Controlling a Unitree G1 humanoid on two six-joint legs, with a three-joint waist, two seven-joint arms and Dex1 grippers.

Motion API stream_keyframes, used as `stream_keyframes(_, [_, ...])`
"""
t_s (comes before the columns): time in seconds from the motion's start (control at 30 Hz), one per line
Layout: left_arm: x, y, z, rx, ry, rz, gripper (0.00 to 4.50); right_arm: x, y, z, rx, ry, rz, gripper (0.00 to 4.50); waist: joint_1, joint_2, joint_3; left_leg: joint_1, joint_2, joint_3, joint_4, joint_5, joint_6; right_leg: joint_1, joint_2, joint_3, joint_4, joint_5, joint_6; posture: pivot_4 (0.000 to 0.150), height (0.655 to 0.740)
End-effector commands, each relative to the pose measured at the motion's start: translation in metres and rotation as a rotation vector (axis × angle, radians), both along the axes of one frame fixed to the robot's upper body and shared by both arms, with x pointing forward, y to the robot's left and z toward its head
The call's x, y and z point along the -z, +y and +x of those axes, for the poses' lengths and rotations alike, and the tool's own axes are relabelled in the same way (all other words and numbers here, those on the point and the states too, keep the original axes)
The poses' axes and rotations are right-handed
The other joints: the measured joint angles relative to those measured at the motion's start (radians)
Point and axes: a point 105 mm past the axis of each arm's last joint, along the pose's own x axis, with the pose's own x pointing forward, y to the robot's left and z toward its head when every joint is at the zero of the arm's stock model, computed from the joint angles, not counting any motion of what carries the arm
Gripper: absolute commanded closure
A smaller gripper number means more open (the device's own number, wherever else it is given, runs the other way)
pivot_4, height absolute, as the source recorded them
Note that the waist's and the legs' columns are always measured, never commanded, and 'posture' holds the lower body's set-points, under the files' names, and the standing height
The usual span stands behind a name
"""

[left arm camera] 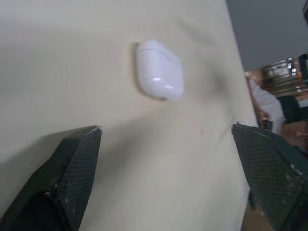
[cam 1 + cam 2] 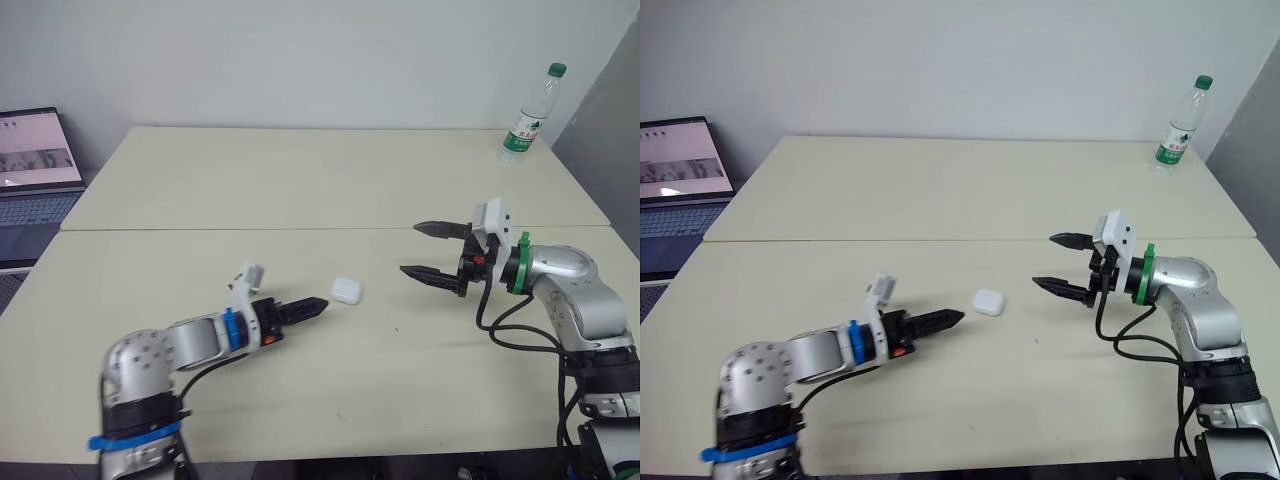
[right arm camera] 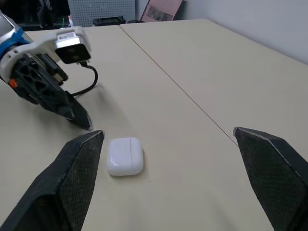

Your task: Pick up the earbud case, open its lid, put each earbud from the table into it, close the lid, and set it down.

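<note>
The white earbud case [image 2: 346,291] lies on the cream table [image 2: 300,180] with its lid closed, near the middle of the front half. My left gripper [image 2: 315,307] is low over the table just left of the case, a short gap away, pointing at it. In the left wrist view its fingers [image 1: 72,163] stand wide apart and the case [image 1: 160,70] lies ahead of them, so it is open and empty. My right gripper [image 2: 411,249] hovers open to the right of the case, aimed toward it. The right wrist view has the case [image 3: 125,156] beyond its left finger.
A clear water bottle with a green cap [image 2: 530,115] stands at the far right corner. An open laptop [image 2: 35,165] sits off the table's left side. A seam [image 2: 250,229] runs across between the two tabletops.
</note>
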Motion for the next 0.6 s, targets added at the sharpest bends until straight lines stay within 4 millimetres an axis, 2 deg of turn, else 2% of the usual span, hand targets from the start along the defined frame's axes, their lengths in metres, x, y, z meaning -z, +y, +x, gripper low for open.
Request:
stream_keyframes(0.03, [-0.027,0.039,0.001,-0.030,-0.260,0.265,0.01,-0.008,-0.008,0.000,-0.019,-0.037,-0.027,0.00,0.002,0.000,0.000,0.000,0.000,0.000,0.000,0.000,0.000,0.000,0.000,0.000,0.000,0.000,-0.001,0.150,0.7400])
stream_keyframes(0.13, [-0.058,0.056,0.008,0.088,-0.603,0.554,0.01,-0.003,-0.014,-0.004,-0.041,-0.017,-0.060,0.00,0.014,0.001,0.002,0.000,0.000,-0.001,-0.001,0.001,-0.004,0.000,0.000,-0.002,0.000,-0.002,-0.004,0.150,0.7400])
stream_keyframes(0.2, [-0.065,0.065,0.010,0.163,-0.735,0.687,0.01,0.001,-0.018,-0.005,-0.054,-0.002,-0.085,0.00,0.029,0.002,0.003,0.000,-0.002,0.001,-0.001,0.001,-0.005,0.000,-0.003,-0.002,-0.001,-0.003,-0.005,0.150,0.7400])
stream_keyframes(0.4, [-0.093,0.092,0.023,0.091,-0.889,0.720,0.01,-0.016,-0.027,-0.007,-0.067,0.023,-0.080,0.00,0.040,0.003,0.003,-0.006,-0.003,0.003,0.001,0.001,-0.003,-0.003,-0.008,-0.003,-0.004,-0.001,-0.001,0.150,0.7400])
stream_keyframes(0.5, [-0.097,0.094,0.029,0.073,-0.906,0.699,0.01,-0.021,-0.028,-0.003,-0.050,0.032,-0.075,0.00,0.036,0.003,0.003,-0.009,-0.002,0.002,0.001,0.001,-0.003,-0.005,-0.007,-0.004,-0.003,-0.001,-0.001,0.150,0.7400])
stream_keyframes(0.6, [-0.095,0.088,0.030,0.097,-0.917,0.684,0.01,-0.021,-0.026,-0.002,-0.050,0.032,-0.074,0.00,0.036,0.003,0.004,-0.009,-0.002,0.001,0.001,0.001,-0.003,-0.006,-0.006,-0.005,-0.002,-0.001,-0.001,0.150,0.7400])
